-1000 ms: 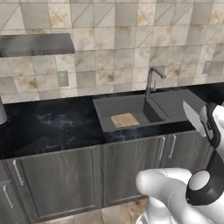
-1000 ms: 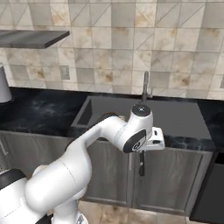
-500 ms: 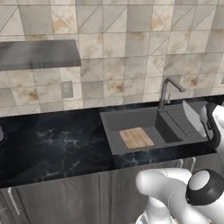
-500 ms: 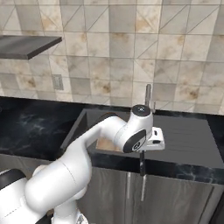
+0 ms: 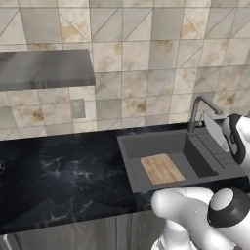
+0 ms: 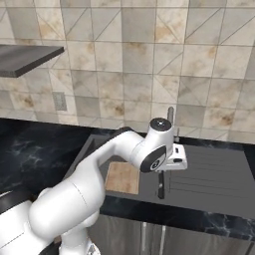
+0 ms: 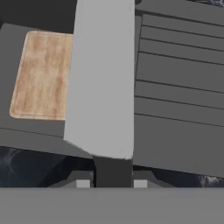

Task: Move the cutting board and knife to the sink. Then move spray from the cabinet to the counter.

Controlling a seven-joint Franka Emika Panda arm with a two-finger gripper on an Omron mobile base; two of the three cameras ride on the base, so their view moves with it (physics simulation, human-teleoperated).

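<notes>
The light-brown wooden cutting board (image 5: 162,168) lies flat inside the dark grey recessed sink (image 5: 131,161), frame centre. The end effector (image 7: 113,181) is clamped on the grey-bladed knife (image 7: 103,83), apparently hanging above the sink's ribbed drainer.

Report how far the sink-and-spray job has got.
Done: the cutting board lies flat in the sink basin. In hand: the hand is shut on the knife, hanging over the sink's ribbed side. Left: set the knife down, then bring the spray from the cabinet to the counter.
</notes>
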